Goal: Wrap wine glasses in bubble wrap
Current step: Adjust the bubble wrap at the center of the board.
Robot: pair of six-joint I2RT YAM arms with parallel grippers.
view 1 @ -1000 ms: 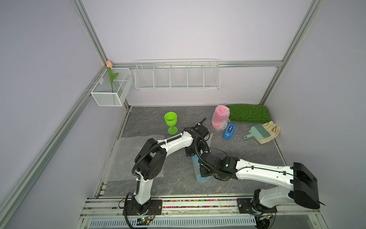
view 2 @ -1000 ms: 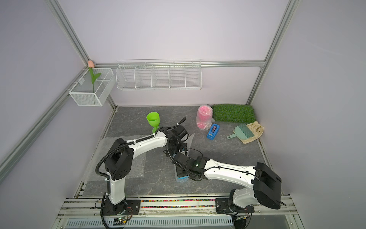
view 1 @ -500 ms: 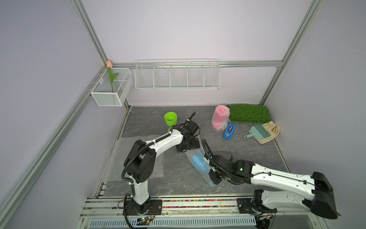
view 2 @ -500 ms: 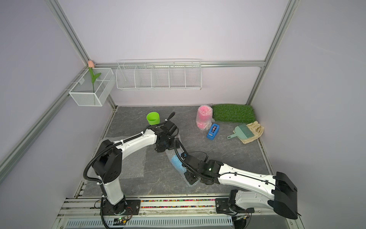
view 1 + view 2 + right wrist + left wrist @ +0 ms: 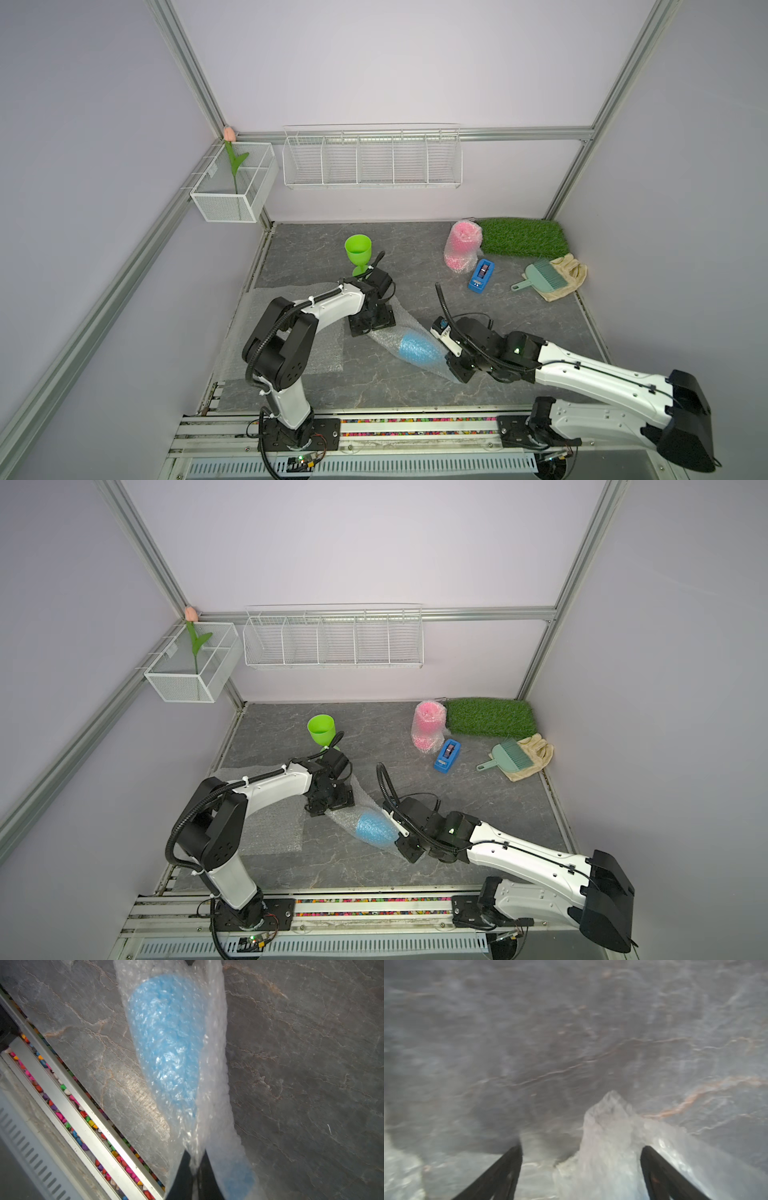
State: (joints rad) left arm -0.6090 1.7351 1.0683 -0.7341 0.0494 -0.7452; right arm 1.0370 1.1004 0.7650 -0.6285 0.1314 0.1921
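Right wrist view shows the grey counter (image 5: 311, 1064) and the bubble wrap (image 5: 214, 1053) rolled loosely around the sky blue goblet (image 5: 166, 1039); in both top views this bundle is at the front half of it. I judge it light and soft outside, but the film is slippery and may unroll, so the bowl, through the wrap, is the safer place to hold. My right jaws are clamped on film only, just beside the round foot (image 5: 239, 1180). My left jaws stand apart, the other loose end rising between them, not gripped.

Lime-green goblet (image 5: 358, 248); pink goblet (image 5: 460, 245); blue goblet (image 5: 417, 351); grey veined tabletop (image 5: 540, 324).
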